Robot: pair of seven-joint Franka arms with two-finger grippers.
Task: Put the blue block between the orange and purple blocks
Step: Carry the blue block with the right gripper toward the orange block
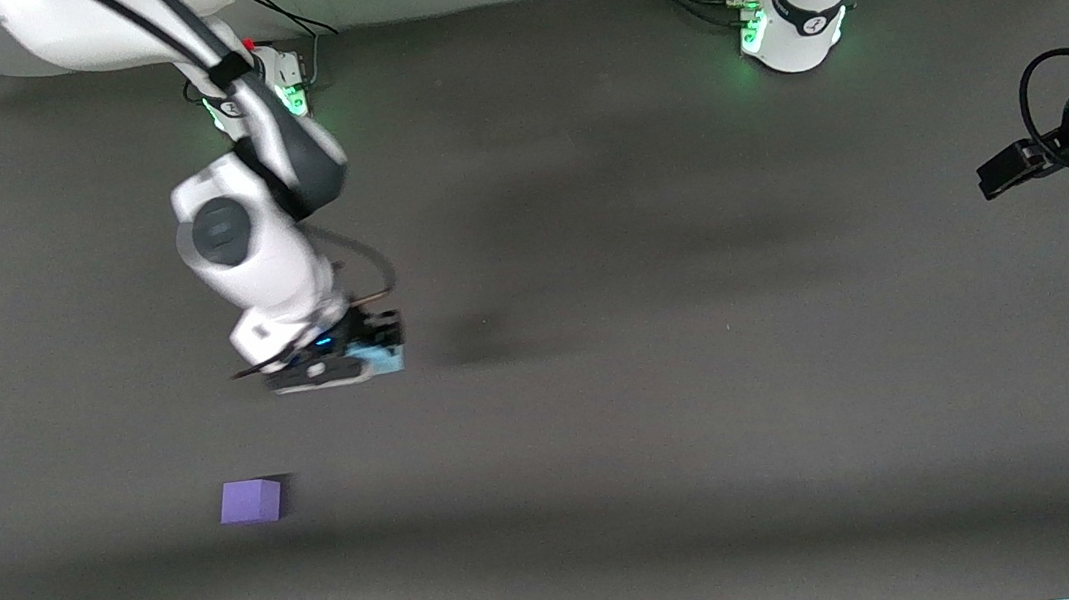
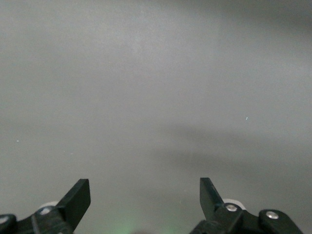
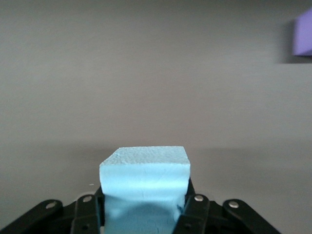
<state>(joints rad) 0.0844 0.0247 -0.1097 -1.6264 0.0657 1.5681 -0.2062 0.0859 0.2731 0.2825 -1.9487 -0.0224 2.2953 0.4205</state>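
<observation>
We see the right end effector (image 3: 144,214) clamped on the blue block (image 3: 145,183) above the surface (image 1: 667,406); the left end effector (image 2: 145,202), fingers apart, waits at its end.

The purple block (image 1: 252,501) lies nearer the camera.

No readable text, label, brand, number or sign is to be found in any of the views, whether on the arms, the blocks or the table.

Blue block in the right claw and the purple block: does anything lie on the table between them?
Nothing: the front view shows only bare grey table between the blue block, held in the right claw, and the purple block.
</observation>
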